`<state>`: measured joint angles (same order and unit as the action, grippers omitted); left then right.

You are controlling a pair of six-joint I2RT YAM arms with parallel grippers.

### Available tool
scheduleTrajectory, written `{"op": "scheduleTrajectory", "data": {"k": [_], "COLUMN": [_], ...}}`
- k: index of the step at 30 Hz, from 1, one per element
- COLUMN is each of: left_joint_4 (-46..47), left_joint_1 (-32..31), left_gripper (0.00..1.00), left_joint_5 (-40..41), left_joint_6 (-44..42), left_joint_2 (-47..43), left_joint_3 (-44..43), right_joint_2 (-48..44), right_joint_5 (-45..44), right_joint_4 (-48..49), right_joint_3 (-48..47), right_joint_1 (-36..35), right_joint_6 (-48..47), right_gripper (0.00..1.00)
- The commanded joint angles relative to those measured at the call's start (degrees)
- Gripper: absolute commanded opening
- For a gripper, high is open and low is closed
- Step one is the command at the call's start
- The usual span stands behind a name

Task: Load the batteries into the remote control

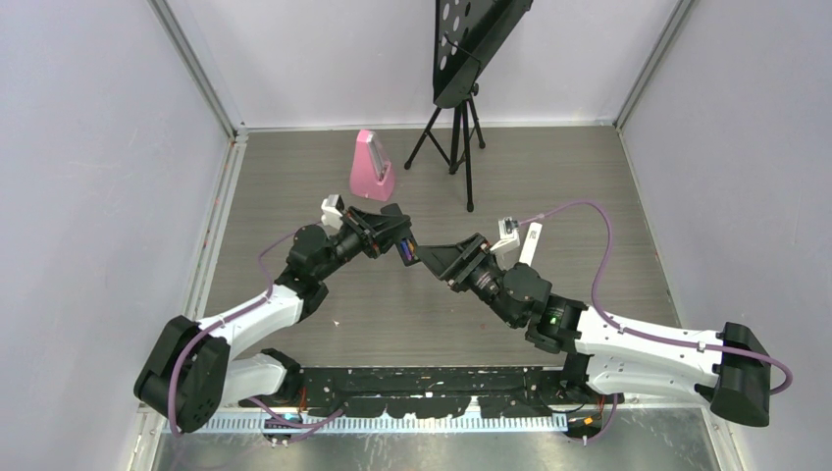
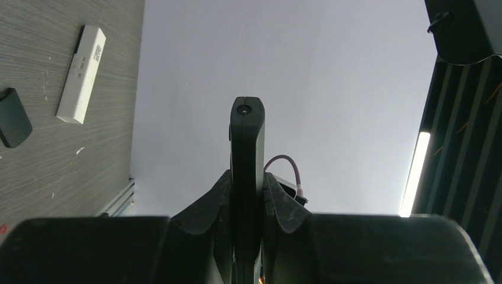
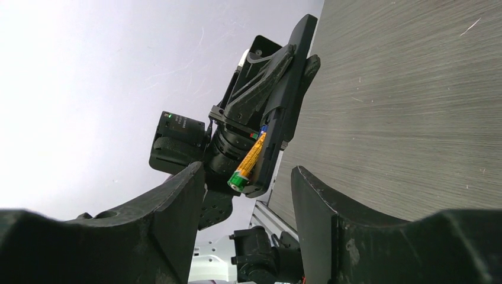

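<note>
My left gripper [image 1: 390, 233] is shut on the black remote control [image 2: 247, 142] and holds it edge-on above the table. In the right wrist view the remote [image 3: 288, 89] shows its open compartment with a yellow and green battery [image 3: 248, 161] lying in it and a blue tip above that. The batteries show as a purple spot [image 1: 407, 251] in the top view. My right gripper [image 3: 245, 176] is open and empty, its fingers just short of the remote's battery end. It meets the left gripper mid-table [image 1: 442, 258]. The black back cover [image 2: 12, 117] lies on the table.
A white bar-shaped remote [image 1: 530, 242] lies on the table beside the right wrist; it also shows in the left wrist view [image 2: 81, 74]. A pink metronome [image 1: 371, 167] and a black music stand on a tripod [image 1: 456, 137] stand at the back. Walls close in both sides.
</note>
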<state>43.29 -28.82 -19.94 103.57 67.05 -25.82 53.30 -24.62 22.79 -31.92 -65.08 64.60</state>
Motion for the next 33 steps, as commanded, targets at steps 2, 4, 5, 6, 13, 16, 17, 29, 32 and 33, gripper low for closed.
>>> {"op": "scheduleTrajectory", "data": {"k": [2, 4, 5, 6, 13, 16, 17, 29, 32, 33], "left_joint_4": [5.4, 5.4, 5.3, 5.2, 4.0, 4.0, 4.0, 4.2, 4.2, 4.3], "left_joint_1": [-0.1, -0.1, -0.1, -0.1, -0.1, -0.1, -0.1, -0.1, -0.1, -0.1], "left_gripper": [0.00, 0.00, 0.00, 0.00, 0.00, 0.00, 0.00, 0.00, 0.00, 0.00], "left_joint_5": [-1.2, -1.3, -1.3, -1.3, -1.5, -1.7, -2.0, -3.8, -4.2, -4.3], "left_joint_6": [1.8, 1.7, 1.7, 1.7, 1.7, 1.6, 1.6, 1.2, 1.1, 1.0], "left_joint_2": [0.2, 0.2, 0.0, -0.1, -0.5, -0.5, -0.4, 0.2, 0.0, -0.1], "left_joint_3": [-1.8, -1.9, -1.9, -1.9, -2.3, -2.4, -2.4, -3.6, -3.7, -3.7], "right_joint_2": [0.4, 0.6, 0.7, 0.8, 1.7, 1.8, 1.9, 2.6, 2.6, 2.7], "right_joint_5": [-2.7, -2.6, -2.7, -2.8, -3.3, -3.5, -3.6, -5.6, -6.1, -6.2], "right_joint_4": [3.4, 3.5, 3.5, 3.5, 2.8, 2.5, 2.3, 0.0, 0.1, 0.3], "right_joint_3": [-1.0, -0.9, -1.0, -1.2, -1.8, -2.0, -2.1, -2.6, -2.4, -2.2], "right_joint_1": [0.0, 0.0, 0.0, 0.0, 0.0, 0.0, 0.1, 0.1, 0.1, 0.0], "right_joint_6": [-1.6, -1.4, -1.4, -1.4, -1.2, -1.1, -1.1, 0.3, 0.5, 0.6], "right_gripper": [0.60, 0.59, 0.57, 0.57, 0.54, 0.54, 0.54, 0.49, 0.48, 0.47]}}
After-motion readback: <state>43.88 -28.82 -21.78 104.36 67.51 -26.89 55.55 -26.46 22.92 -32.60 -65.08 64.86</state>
